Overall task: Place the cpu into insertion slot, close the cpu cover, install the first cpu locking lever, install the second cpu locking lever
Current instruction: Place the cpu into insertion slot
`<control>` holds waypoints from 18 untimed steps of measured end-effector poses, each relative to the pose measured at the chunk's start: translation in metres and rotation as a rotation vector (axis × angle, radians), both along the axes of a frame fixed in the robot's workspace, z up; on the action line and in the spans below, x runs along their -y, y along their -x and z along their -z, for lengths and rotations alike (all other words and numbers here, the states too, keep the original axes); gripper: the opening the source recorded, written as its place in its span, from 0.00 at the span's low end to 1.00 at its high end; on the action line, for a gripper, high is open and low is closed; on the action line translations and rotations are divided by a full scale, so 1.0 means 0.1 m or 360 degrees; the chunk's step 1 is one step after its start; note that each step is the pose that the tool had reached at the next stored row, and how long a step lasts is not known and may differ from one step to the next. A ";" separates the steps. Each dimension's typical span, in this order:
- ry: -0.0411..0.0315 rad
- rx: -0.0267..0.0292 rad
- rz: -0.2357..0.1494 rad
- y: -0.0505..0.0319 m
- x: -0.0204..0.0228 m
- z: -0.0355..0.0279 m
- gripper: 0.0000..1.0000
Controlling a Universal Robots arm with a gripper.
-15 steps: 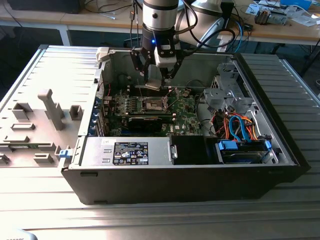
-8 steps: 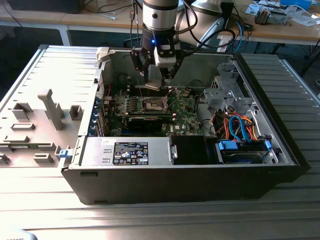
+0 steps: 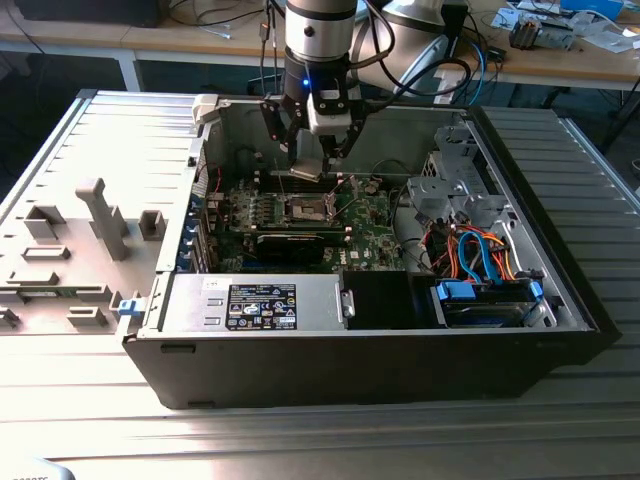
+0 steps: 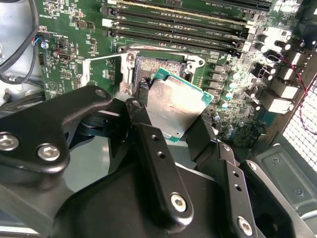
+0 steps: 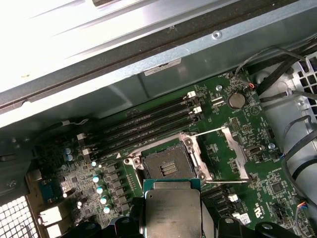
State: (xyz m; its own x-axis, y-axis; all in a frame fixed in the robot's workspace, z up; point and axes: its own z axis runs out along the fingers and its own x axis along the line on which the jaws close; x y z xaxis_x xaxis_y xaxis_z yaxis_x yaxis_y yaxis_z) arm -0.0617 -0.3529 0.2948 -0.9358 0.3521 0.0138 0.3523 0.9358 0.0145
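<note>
Cpu (image 4: 179,101), flat silvery sq., in black gripper (image 4: 172,109) near insertion slot (image 5: 166,168)

A dark label (image 3: 262,303) and a small white sticker (image 3: 212,284) sit on the power supply box (image 3: 318,300) at the front of the open computer case (image 3: 350,370) in the exterior view, but their print is too small to read. White printed marks dot the green motherboard (image 5: 233,124) around the insertion slot (image 5: 168,168), among them a triangle sign (image 4: 53,85) in the second wrist view. None of it is legible, and any marking on the metal top of the cpu (image 5: 173,213) cannot be made out.
</note>
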 end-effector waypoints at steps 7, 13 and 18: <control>0.0002 -0.00001 0.0016 0.000 0.000 0.001 0.55; 0.0002 -0.00001 0.0039 0.000 0.000 0.002 0.55; 0.0004 -0.00001 0.0057 0.000 0.000 0.002 0.55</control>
State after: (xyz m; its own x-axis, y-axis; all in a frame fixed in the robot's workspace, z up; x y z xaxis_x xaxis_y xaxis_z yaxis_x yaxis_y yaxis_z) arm -0.0617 -0.3529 0.2946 -0.9225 0.3857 0.0130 0.3859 0.9225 0.0125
